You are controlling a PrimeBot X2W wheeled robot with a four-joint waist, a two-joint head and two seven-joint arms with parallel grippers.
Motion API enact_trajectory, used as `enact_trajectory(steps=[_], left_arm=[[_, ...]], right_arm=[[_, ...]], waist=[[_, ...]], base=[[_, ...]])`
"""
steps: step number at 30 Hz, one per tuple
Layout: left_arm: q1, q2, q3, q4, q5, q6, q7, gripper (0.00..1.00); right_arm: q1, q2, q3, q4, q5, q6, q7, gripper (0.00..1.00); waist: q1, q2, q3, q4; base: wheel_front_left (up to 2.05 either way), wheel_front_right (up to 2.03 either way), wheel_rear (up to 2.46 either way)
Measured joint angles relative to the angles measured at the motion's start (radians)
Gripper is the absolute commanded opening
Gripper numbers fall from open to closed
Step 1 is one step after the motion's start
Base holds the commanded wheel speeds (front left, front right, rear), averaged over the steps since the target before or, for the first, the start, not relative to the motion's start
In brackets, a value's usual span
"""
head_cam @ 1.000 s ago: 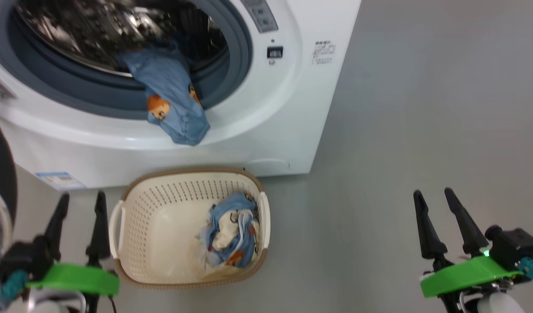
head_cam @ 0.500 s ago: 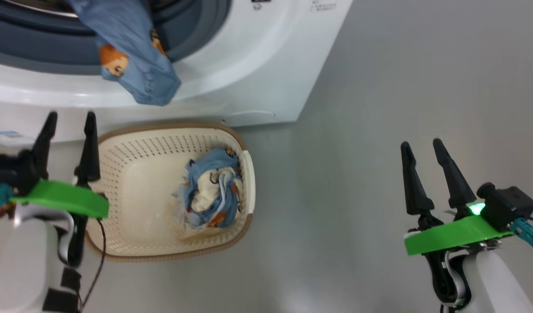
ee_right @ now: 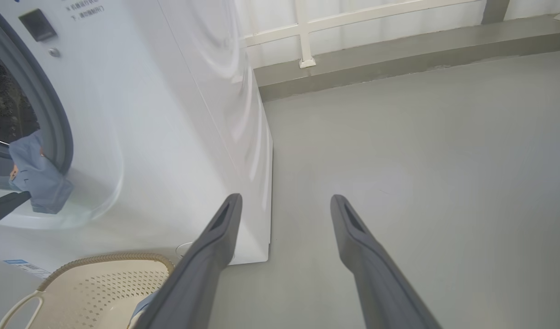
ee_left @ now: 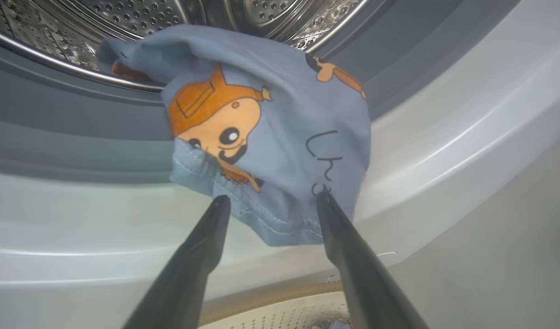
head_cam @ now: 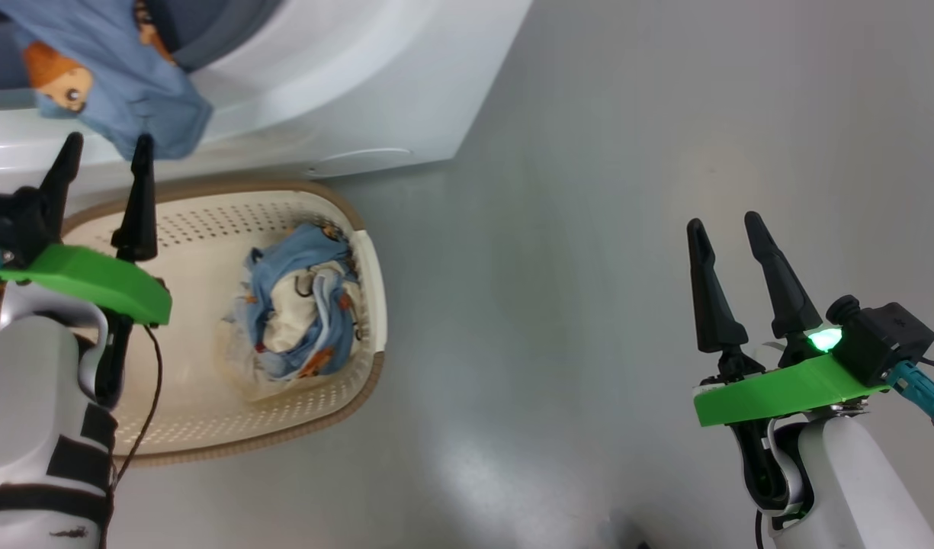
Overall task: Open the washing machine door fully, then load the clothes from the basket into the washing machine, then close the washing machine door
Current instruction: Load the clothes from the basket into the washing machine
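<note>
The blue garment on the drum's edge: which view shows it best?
Left wrist view: the blue garment is close, print clear, draped over the grey ring. The head view crops it at top left; the right wrist view shows it small.

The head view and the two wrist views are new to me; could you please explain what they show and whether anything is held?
This is a wheeled robot with two arms, each ending in a two-fingered gripper. The head view looks down from its head: the left gripper and right gripper are both open, holding nothing. On the grey floor stands a white washing machine, with a basket before it containing blue and cream clothes. The left wrist view looks along that arm's fingers at a blue garment hanging out of the steel drum. The right wrist view looks along the other arm's fingers at the machine's side and the floor.
</note>
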Motion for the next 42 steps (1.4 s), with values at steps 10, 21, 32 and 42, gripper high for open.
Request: enact_trajectory(steps=[10,21,32,42], left_arm=[[-0.063,0.007,-0.054,0.054,-0.034,0.000,0.000,1.00],[-0.067,0.002,-0.052,0.069,-0.048,0.000,0.000,0.00],[-0.033,-0.011,0.011,-0.055,-0.031,0.000,0.000,0.00],[-0.102,0.012,0.009,-0.075,0.024,0.000,0.000,0.00]], right_arm=[[-0.004,0.004,0.023,-0.002,0.018,0.000,0.000,1.00],[-0.004,0.006,0.032,-0.002,0.022,0.000,0.000,1.00],[0.005,0.006,0.027,-0.002,0.046,0.000,0.000,1.00],[0.011,0.007,0.049,-0.001,0.058,0.000,0.000,1.00]], waist=[[0.0000,0.0000,0.026,-0.053],[-0.0002,0.0000,0.004,-0.063],[-0.0002,0.0000,-0.034,-0.030],[-0.0001,0.0000,-0.037,0.001]], base=[[0.00,0.00,0.00],[0.00,0.00,0.00],[0.00,0.00,0.00],[0.00,0.00,0.00]])
